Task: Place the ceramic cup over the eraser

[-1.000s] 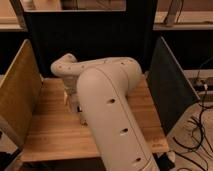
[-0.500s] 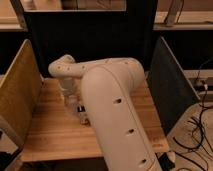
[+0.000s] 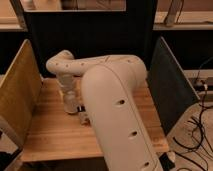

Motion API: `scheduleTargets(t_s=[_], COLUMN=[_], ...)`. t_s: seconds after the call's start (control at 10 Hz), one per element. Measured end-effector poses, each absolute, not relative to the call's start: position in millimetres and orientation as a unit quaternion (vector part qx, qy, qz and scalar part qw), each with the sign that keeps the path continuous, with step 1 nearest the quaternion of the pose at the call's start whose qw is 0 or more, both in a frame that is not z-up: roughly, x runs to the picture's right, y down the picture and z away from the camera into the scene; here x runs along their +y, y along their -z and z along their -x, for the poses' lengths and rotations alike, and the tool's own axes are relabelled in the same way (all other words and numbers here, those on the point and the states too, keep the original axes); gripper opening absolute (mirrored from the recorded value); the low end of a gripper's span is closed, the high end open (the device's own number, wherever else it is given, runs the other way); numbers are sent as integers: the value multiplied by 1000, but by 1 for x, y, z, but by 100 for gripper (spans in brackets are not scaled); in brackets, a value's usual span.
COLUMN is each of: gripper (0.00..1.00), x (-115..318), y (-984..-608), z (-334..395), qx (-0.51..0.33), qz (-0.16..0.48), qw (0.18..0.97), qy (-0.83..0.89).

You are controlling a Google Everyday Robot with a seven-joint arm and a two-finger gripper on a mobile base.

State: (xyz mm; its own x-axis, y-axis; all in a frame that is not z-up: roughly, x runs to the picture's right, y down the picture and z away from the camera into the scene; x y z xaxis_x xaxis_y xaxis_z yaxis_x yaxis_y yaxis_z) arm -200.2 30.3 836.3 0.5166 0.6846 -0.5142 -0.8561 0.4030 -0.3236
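Observation:
My white arm (image 3: 112,105) fills the middle of the camera view and covers much of the wooden table (image 3: 50,135). Its wrist bends down from the elbow joint (image 3: 61,65). The gripper (image 3: 74,107) hangs over the left-middle of the table, clear of the surface. A small pale object with dark spots (image 3: 84,119) sits right beside the gripper's lower end; I cannot tell what it is. I cannot make out the ceramic cup or the eraser; the arm hides that part of the table.
A tan panel (image 3: 17,95) stands along the table's left side and a dark panel (image 3: 170,90) along its right. A black board (image 3: 90,35) closes the back. Cables (image 3: 200,135) lie on the floor to the right.
The elbow joint has shifted slightly left and the gripper end has risen a little from the table. The big arm segment has barely moved.

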Motion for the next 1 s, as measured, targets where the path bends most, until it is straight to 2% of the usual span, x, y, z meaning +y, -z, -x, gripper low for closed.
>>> scheduleTargets(t_s=[0.4,0.6,1.0], gripper=[0,0,0], x=[-41,-75,-89], y=[-801,-766,-692], z=[176,149,92], qx=[150,156,162], qz=[210,163,99], qw=[831,826,796], qy=[-493,-517,-575])
